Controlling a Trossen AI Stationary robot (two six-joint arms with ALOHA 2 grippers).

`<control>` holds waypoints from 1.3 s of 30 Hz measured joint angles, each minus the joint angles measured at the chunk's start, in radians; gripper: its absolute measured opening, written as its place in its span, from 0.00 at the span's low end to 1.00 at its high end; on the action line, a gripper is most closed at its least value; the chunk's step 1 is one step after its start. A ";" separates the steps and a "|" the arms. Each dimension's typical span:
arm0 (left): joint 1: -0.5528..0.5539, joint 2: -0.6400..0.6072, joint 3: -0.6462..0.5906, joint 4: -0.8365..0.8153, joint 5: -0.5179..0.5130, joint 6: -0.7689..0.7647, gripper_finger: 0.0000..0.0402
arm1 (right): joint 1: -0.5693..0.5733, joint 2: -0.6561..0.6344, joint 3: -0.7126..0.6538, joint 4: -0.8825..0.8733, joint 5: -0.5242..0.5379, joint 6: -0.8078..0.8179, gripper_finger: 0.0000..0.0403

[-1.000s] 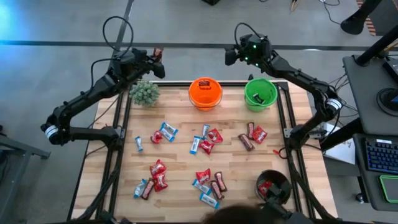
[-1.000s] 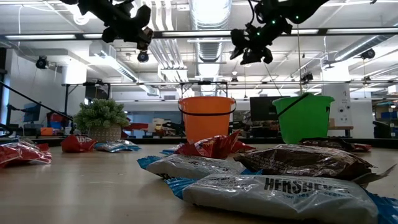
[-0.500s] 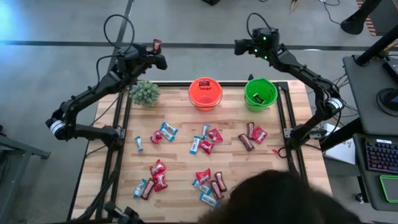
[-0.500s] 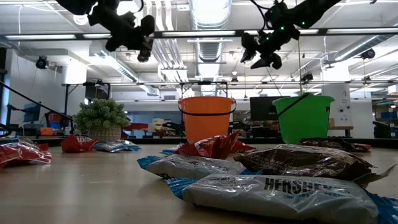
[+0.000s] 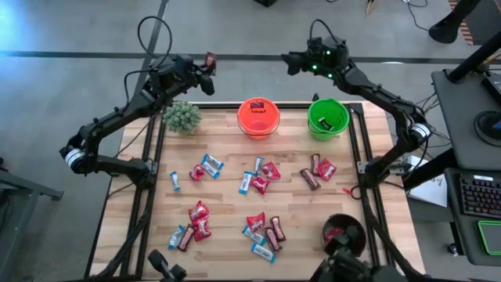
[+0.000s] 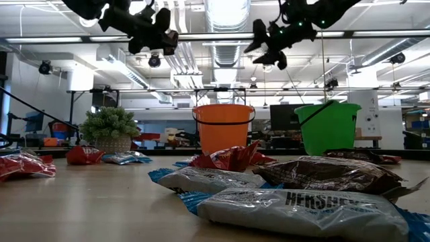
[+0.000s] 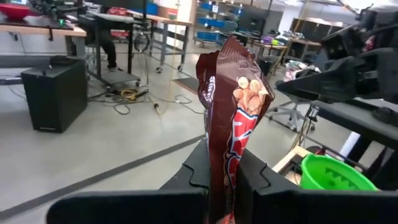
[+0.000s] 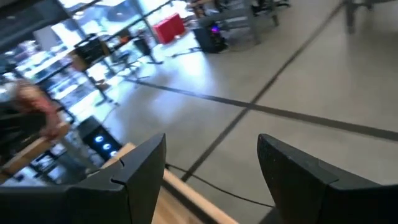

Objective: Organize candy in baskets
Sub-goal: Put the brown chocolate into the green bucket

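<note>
My left gripper [image 5: 203, 69] hangs high over the table's far left edge, beside the potted plant, shut on a brown-and-red candy packet [image 7: 231, 106]. My right gripper [image 5: 291, 61] is open and holds nothing, high beyond the far edge near the green basket [image 5: 328, 117]. The orange basket [image 5: 258, 116] stands at the far middle and the black basket [image 5: 344, 233] at the near right, both resting on their bases. Several candy pieces [image 5: 258, 180] lie flat across the table. The green basket holds a dark bar, the black one red packets. My left gripper pinches the packet's near end [image 7: 225, 186] between its two fingers [image 7: 194, 175], flat faces against the pads. The fingers are level, pointing toward the table's far right. The packet sticks out past the fingertips, lifted clear of everything.
A bushy potted plant [image 5: 182, 117] stands at the far left corner. Dark frame rails run along the table's left and right sides. In the low view, large wrapped bars [image 6: 295, 202] lie close to the camera. A dark shape [image 5: 344, 270] shows at the near edge.
My left gripper has carried the packet a short way toward the table's right, toward the orange basket, and has turned. My right gripper swung away and came back to about where it was, rolling as it went. A person's head crossed the near edge and drew back.
</note>
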State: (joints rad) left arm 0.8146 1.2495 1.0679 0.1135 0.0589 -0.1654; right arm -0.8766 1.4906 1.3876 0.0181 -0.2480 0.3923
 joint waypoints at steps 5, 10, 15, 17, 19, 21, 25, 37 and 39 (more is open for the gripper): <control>0.001 -0.001 0.000 0.000 0.085 -0.001 0.00 | 0.068 -0.002 0.000 0.078 -0.045 0.012 0.61; 0.000 -0.001 0.000 0.002 0.172 -0.009 0.00 | 0.149 -0.002 0.035 0.097 -0.048 0.023 0.59; 0.000 -0.001 0.000 0.030 0.239 -0.016 0.00 | 0.220 -0.002 0.072 0.092 -0.049 -0.007 0.59; 0.000 -0.001 0.000 0.033 0.261 -0.016 0.00 | 0.237 -0.002 0.075 0.092 -0.049 -0.010 0.59; 0.000 -0.001 0.000 0.037 0.292 -0.016 0.00 | 0.251 -0.002 0.075 0.091 -0.043 -0.021 0.60; -0.003 0.000 0.000 0.051 0.315 -0.018 0.00 | 0.262 -0.001 0.075 0.091 -0.035 -0.040 0.61; -0.009 0.007 0.000 0.079 0.357 -0.040 0.00 | 0.287 0.003 0.075 0.091 -0.014 -0.052 0.60; -0.053 0.037 0.000 0.158 0.415 -0.062 0.00 | 0.370 0.079 0.118 0.090 -0.014 -0.044 0.61; -0.056 0.043 0.000 0.156 0.416 -0.063 0.00 | 0.382 0.104 0.146 0.091 -0.013 -0.048 0.61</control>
State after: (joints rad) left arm 0.7590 1.2920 1.0679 0.2697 0.4749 -0.2281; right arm -0.4946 1.5949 1.5340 0.1091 -0.2614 0.3440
